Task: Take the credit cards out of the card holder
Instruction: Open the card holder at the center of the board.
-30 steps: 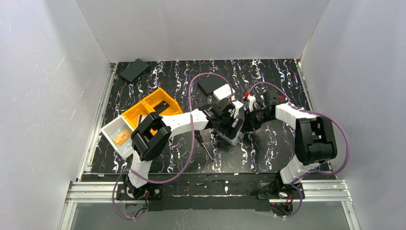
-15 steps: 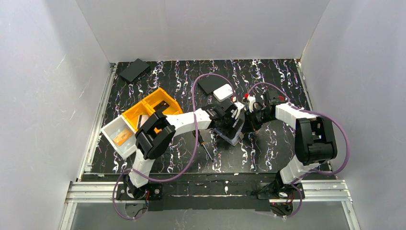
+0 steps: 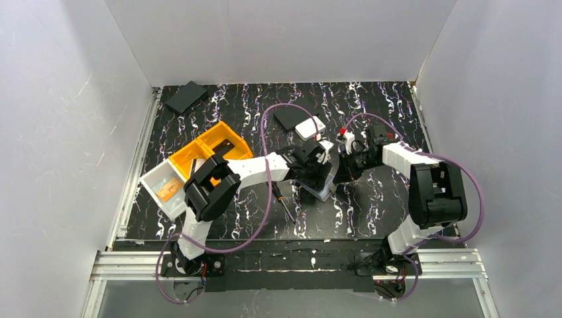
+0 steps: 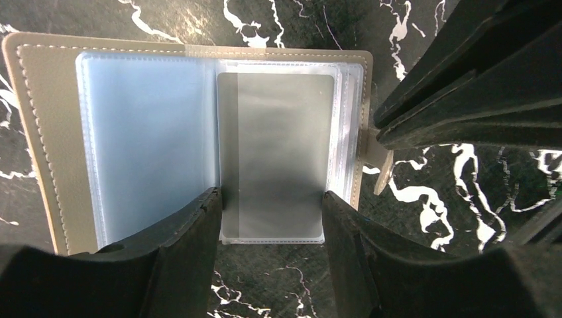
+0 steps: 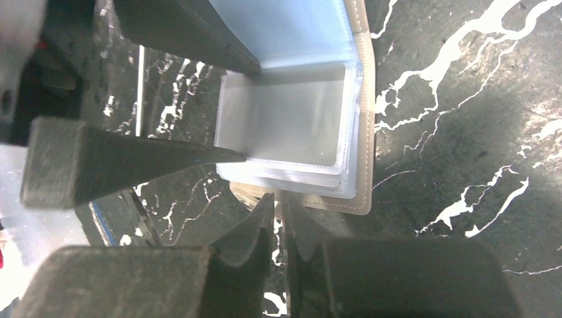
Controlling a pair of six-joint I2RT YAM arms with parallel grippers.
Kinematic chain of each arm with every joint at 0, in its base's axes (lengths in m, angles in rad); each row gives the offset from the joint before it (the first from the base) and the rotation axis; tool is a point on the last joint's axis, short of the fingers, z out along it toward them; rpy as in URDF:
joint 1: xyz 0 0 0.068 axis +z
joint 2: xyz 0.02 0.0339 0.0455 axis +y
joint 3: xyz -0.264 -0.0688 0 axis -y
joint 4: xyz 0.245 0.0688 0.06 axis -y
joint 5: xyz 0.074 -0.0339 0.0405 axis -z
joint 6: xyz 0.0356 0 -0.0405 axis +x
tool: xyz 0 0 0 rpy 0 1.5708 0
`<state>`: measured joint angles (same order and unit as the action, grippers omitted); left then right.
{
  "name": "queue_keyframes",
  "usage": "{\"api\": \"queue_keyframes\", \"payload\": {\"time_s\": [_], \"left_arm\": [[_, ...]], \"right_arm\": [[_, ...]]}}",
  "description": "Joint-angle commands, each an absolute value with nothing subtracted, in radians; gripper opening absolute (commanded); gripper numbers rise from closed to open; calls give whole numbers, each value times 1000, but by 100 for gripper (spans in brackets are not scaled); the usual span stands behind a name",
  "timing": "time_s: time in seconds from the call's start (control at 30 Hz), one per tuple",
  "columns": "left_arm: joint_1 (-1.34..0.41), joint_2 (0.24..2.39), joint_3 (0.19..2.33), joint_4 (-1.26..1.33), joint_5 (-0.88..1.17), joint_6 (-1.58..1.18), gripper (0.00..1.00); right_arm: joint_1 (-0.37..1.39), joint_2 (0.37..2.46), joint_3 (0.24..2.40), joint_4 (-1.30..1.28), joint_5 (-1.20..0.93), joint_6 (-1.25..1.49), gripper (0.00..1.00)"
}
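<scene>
The card holder (image 4: 46, 132) lies open on the table, taupe outside and pale blue inside, seen also from above (image 3: 323, 190). A greyish credit card (image 4: 275, 146) sits in the top clear sleeve on its right half. My left gripper (image 4: 272, 193) stands over that sleeve's lower end, one finger against each long edge, shut on the credit card. My right gripper (image 5: 277, 199) is shut on the card holder's snap-tab edge (image 5: 311, 199), jaws almost together. In the left wrist view its fingers (image 4: 424, 112) reach in from the right. Any other cards are hidden under the sleeves.
A small screwdriver (image 3: 283, 202) lies just left of the holder. Behind it sit a white square box (image 3: 309, 126) and a flat black rectangle (image 3: 289, 116); another black rectangle (image 3: 186, 97) is far left. Yellow bins (image 3: 212, 147) and a white bin (image 3: 162, 189) stand at the left.
My left gripper's fingers have narrowed onto the sides of the sleeve holding the grey card, and its wrist shifted slightly. The right gripper has kept its hold on the tab.
</scene>
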<state>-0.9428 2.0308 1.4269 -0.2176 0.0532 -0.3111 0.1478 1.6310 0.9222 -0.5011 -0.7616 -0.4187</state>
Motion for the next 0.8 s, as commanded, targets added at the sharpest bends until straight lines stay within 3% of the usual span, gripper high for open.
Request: {"api": "queue_keyframes", "payload": {"time_s": [0.0,0.43,0.77], "left_arm": [[-913,1958,1349,-187,128,-423,39],[-856,1879,1155,67,330,-717,35],[-857,1863,1114,74,274,-796,35]], "right_arm": [[111,1580,957,-505,-894,-391,18],[96,1537,875,-311,-1082,-172,24],[137,1611,855,-256,-882,-59,29]]}}
